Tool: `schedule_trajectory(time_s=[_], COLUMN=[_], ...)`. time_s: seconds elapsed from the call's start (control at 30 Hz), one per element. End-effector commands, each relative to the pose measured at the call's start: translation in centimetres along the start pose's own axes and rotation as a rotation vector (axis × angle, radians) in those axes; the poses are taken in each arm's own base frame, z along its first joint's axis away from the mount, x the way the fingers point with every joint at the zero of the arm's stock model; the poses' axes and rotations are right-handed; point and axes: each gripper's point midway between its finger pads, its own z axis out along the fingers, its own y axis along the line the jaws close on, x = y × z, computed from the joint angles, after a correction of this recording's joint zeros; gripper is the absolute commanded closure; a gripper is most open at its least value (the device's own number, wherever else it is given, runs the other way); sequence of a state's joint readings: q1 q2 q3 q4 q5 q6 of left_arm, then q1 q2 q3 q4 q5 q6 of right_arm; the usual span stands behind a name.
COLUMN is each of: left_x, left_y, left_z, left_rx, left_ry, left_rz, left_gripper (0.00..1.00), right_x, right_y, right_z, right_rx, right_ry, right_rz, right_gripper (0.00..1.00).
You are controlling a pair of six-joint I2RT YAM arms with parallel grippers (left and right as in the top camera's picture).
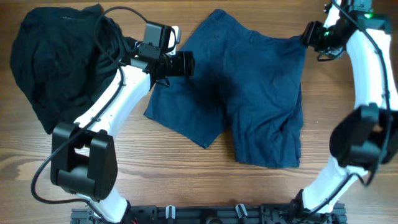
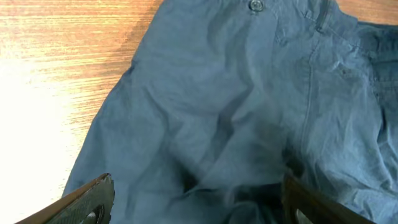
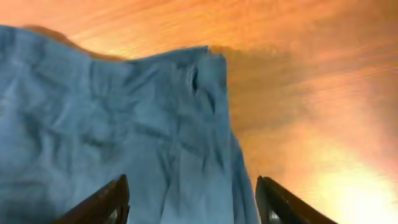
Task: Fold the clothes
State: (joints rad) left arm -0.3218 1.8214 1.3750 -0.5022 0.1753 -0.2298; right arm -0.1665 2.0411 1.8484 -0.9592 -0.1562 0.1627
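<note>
- Overhead, the left arm (image 1: 112, 99) rises from its base at the near left edge of the table (image 1: 186, 180) and slants away and to the right, beside the black garment heap (image 1: 56, 62).
- Its wrist ends over the left edge of the navy shorts (image 1: 249, 93), with the left gripper (image 1: 185, 64) pointing right.
- From the left wrist, the left gripper (image 2: 199, 208) has its fingers (image 2: 93, 199) spread wide, with wrinkled blue cloth lying under the gap and nothing pinched.
- The right arm (image 1: 367, 74) climbs from the near right, bends at a dark elbow and runs up the right side. The right gripper (image 1: 309, 34) points left at the far right corner of the shorts.
- Its fingers (image 3: 106, 202) stand apart, over that corner, gripping nothing.
- The shorts lie flat and creased at the table's middle, just right of the black heap.
- A small metal button (image 2: 255, 5) shows on the shorts, its face too blurred to read.
</note>
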Motion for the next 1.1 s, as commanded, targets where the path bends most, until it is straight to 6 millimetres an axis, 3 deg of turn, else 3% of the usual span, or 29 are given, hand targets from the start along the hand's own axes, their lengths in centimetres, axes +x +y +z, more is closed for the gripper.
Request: schedule_trajectory(time_s=[0.0,0.1,0.17,0.33,0.47,0.73,0.77,0.83,0.87,1.0,1.07], left_x=[0.4,0.6,0.7,0.7,0.7,0.7,0.7,0.8,0.8,0.5,0.3], left_y=[0.3,0.5,0.5,0.5,0.6,0.5,0.5,0.5,0.5,0.4,0.4], left_z=[0.1,0.0,0.0,0.0,0.0,0.0,0.0,0.0,0.0,0.1,0.4], left_rx=[-0.018,-0.024,-0.025,-0.028,-0.028,-0.028,-0.028,-0.028,-0.028,-0.025,-0.022], left_ry=[0.012,0.023,0.026,0.024,0.024,0.025,0.025,0.027,0.027,0.017,0.006], left_rz=[0.011,0.009,0.008,0.008,0.008,0.008,0.008,0.008,0.008,0.011,0.013], left_gripper=[0.15,0.15,0.16,0.18,0.19,0.20,0.20,0.20,0.20,0.23,0.25], right_x=[0.3,0.6,0.7,-0.8,-4.9,-11.2,-11.4,-11.1,-11.0,-10.1,-8.4], right_y=[-0.5,-1.0,-1.3,-3.2,-3.7,-1.0,-1.0,-0.9,-0.9,-0.2,1.5], right_z=[4.7,7.3,8.8,8.2,6.5,5.3,5.2,4.6,4.2,0.2,-2.0], right_rx=[-0.007,-0.003,0.002,0.107,0.089,-0.019,-0.021,-0.019,-0.016,-0.017,-0.095], right_ry=[0.042,0.061,0.066,0.011,-0.112,-0.382,-0.385,-0.358,-0.346,-0.271,-0.202], right_rz=[-0.019,-0.004,0.004,-0.001,-0.095,-0.185,-0.178,-0.164,-0.162,-0.137,-0.122], right_gripper=[0.38,0.47,0.67,0.96,0.96,0.96,0.73,0.05,0.00,0.00,0.00])
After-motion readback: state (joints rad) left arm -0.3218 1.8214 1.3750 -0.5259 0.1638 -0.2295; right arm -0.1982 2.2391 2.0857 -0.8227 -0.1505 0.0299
